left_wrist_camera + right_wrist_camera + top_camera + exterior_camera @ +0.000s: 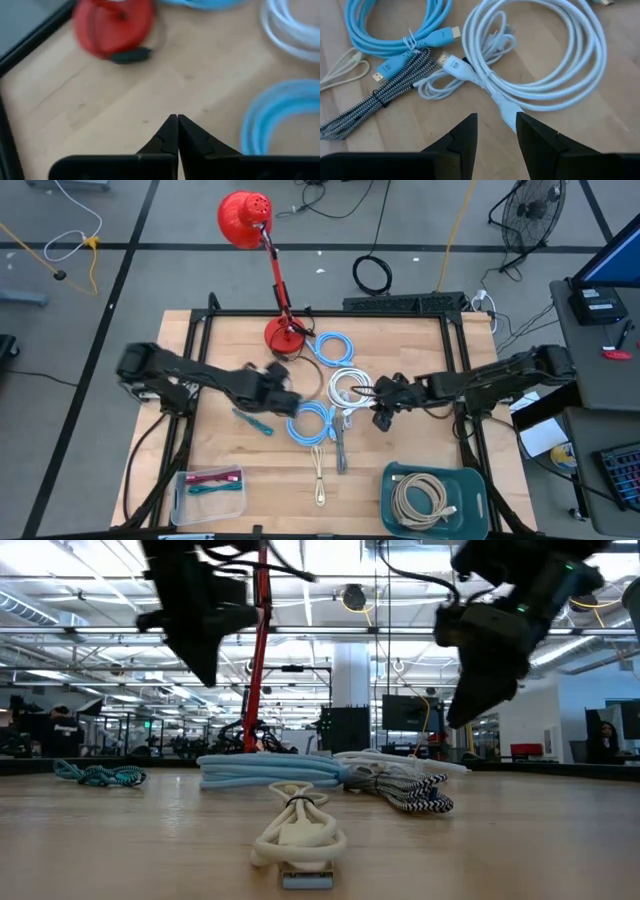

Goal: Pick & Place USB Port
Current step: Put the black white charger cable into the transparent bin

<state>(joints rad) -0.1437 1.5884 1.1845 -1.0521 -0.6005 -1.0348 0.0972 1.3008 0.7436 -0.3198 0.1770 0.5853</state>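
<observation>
Wood tabletop, butcher-block look, with cables scattered all over the middle. Going from the front edge back: a clear bin at the front left holds a red and a teal cable, and a teal bin at the front right holds a coiled beige cable. Between the two bins lies a small cream cable, bundled up, with its metal plug pointing at the low camera.

Next row back is the main pile. A light blue coil sits in the middle, with a black-and-white braided cable just beside it. A loose teal cable lies left of the pile. A white coil is right behind the blue one, its USB plug resting across the loops.

Left gripper hangs over bare wood just left of the blue coil, fingers pressed together on nothing at all. Right gripper hovers just right of the white coil, fingers spread with the white cable's end showing in the gap, not touching as far as I can tell.

Farther back there's a second blue coil, then a red lamp with its round base on the table near the back edge.
</observation>
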